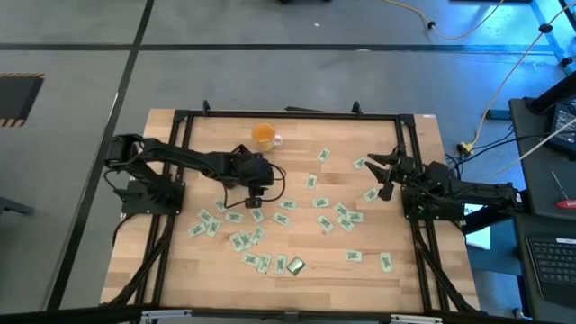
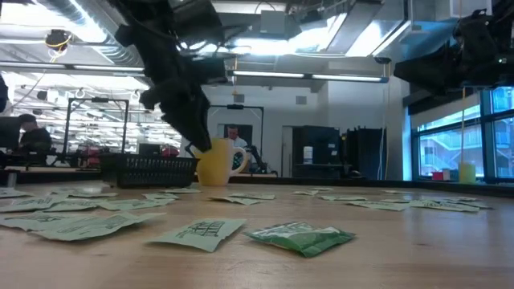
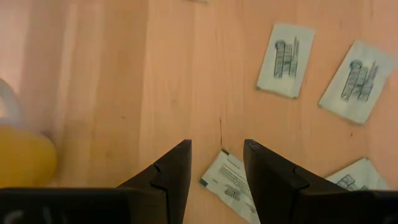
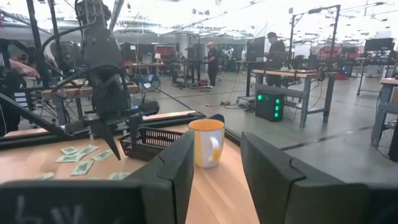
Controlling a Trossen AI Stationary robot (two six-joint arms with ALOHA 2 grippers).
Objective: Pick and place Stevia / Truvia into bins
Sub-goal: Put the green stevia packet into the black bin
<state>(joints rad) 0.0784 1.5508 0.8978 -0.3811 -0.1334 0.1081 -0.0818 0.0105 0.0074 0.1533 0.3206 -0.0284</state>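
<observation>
Many pale green and white Stevia sachets (image 1: 310,202) lie flat, scattered over the wooden table. The small black tray (image 4: 148,142) stands beside the orange cup; in the high view my left arm covers most of it. My left gripper (image 3: 217,155) is open and slants down above the table, just toward the near edge from the tray. One sachet (image 3: 231,184) lies on the wood below the gap between its fingers, untouched. My right gripper (image 1: 382,166) waits open at the table's right side, well above the wood.
An orange cup with a white handle (image 1: 264,136) stands at the far middle, next to the tray. A darker green crumpled packet (image 1: 294,265) lies near the front edge. A black frame (image 1: 288,114) runs around the table. People stand in the room beyond.
</observation>
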